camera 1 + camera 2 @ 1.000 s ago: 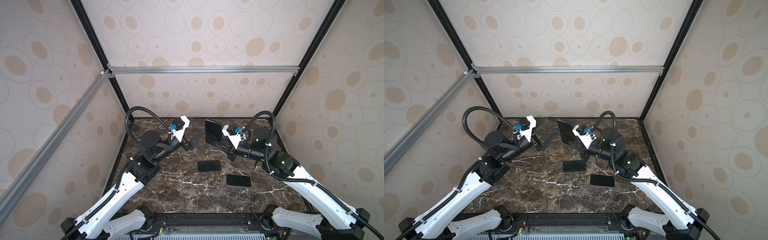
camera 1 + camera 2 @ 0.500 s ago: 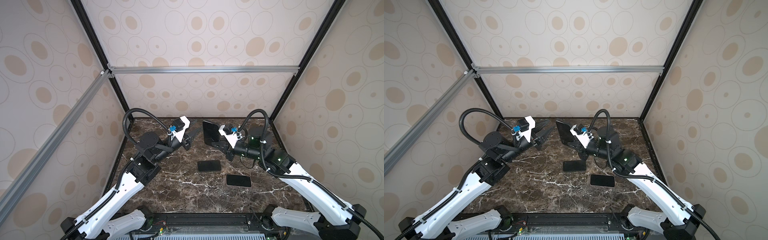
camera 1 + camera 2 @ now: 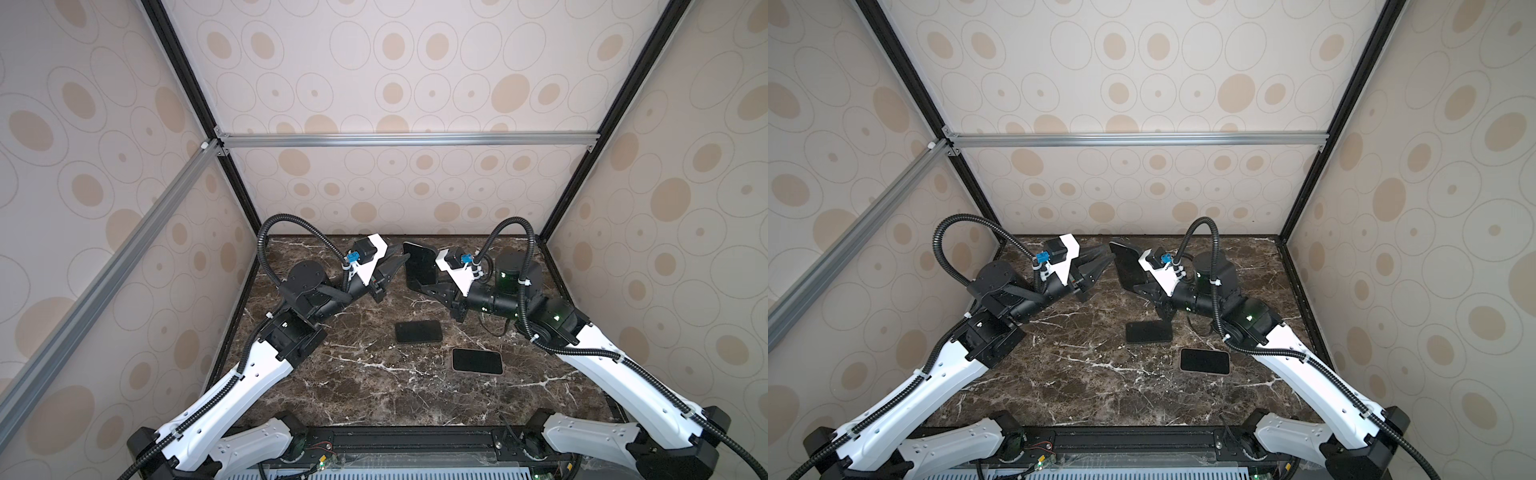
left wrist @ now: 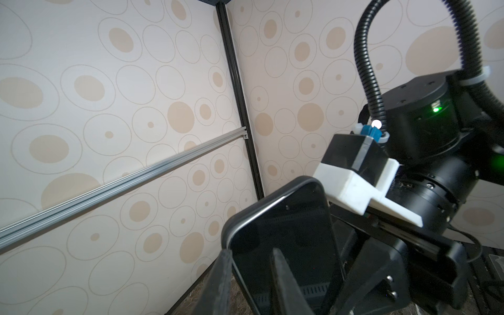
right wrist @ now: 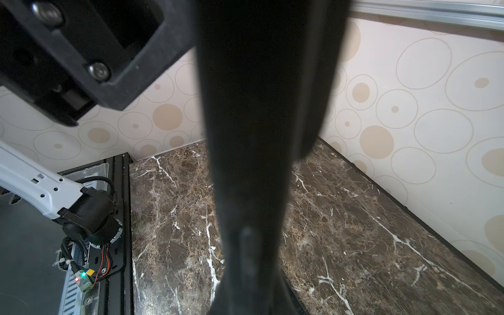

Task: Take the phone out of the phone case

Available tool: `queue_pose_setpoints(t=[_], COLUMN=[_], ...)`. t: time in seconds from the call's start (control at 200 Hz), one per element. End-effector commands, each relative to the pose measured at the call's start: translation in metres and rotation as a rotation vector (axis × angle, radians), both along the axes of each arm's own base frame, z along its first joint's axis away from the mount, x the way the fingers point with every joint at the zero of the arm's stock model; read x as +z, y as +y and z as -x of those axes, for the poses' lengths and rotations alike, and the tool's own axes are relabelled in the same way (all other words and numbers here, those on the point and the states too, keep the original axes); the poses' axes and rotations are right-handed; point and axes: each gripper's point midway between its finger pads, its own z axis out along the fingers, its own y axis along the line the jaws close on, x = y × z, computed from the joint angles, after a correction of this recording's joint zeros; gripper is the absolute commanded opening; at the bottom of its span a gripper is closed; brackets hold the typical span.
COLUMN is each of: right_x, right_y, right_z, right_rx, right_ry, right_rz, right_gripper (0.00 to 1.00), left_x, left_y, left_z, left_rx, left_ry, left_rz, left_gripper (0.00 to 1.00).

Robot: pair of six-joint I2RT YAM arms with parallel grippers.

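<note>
Phone (image 3: 419, 266), upright in its case (image 4: 225, 238), hangs far-centre above the table (image 3: 374, 395), clamped low by the right gripper (image 3: 432, 286). Left gripper (image 3: 397, 262) has just narrowed from wide open onto its left edge, pinching it: both arms now look set to separate them.

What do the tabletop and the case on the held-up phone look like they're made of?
Tabletop: dark brown with white veins and a smooth face. It looks like polished marble or a marble-print laminate; I can't tell which.
Case on the raised phone: black and matte, with a rounded rim that shows only a dull highlight beside the glossy screen. It is probably soft plastic or rubber.
</note>
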Motion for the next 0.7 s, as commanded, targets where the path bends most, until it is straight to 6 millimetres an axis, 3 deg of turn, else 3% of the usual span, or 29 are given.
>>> queue_pose_setpoints(t=[0.0,0.43,0.695], right_x=[0.034,0.032,0.028], right_y=[0.004,0.009,0.013], right_z=[0.007,0.016,0.019], right_rx=[0.038,0.094,0.129], right_ry=[-0.076,-0.065,-0.053], right_rz=[-0.070,-0.068,-0.045], right_gripper=[0.00,0.00,0.00], left_x=[0.015,0.012,0.002], left_y=[0.000,-0.003,-0.014], left_z=[0.007,0.005,0.005], left_rx=[-0.019,-0.023,-0.067], left_ry=[-0.048,-0.036,-0.005], left_rz=[0.017,0.012,-0.034], left_gripper=[0.24,0.25,0.25])
